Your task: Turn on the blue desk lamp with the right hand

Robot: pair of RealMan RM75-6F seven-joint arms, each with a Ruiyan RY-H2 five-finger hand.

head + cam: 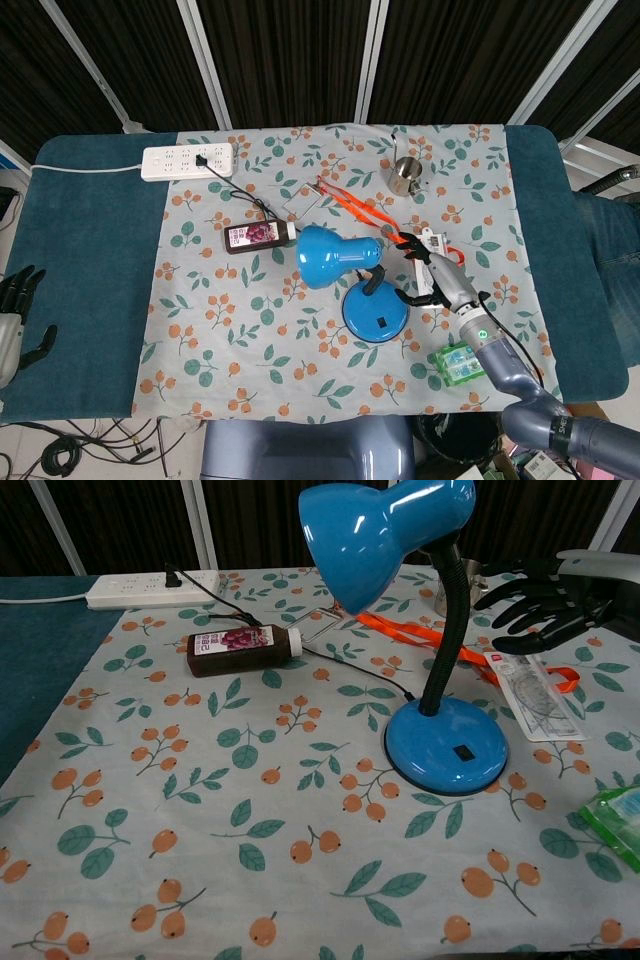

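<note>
The blue desk lamp [345,268] stands mid-table, its round base [447,744] carrying a small dark switch [463,751] and its shade [385,525] facing left. The shade looks unlit. My right hand [545,602] hovers above the table just right of the lamp's black neck [447,630], fingers spread, holding nothing; in the head view the right hand [437,275] sits right of the base. My left hand [17,310] hovers over the table's left end, fingers apart and empty.
A white power strip [188,160] lies at the back left with the lamp's cord plugged in. A dark bottle [258,235] lies left of the shade. Orange lanyard [368,212], ruler packet [530,690], metal cup [405,174] and green packet [459,362] sit on the right.
</note>
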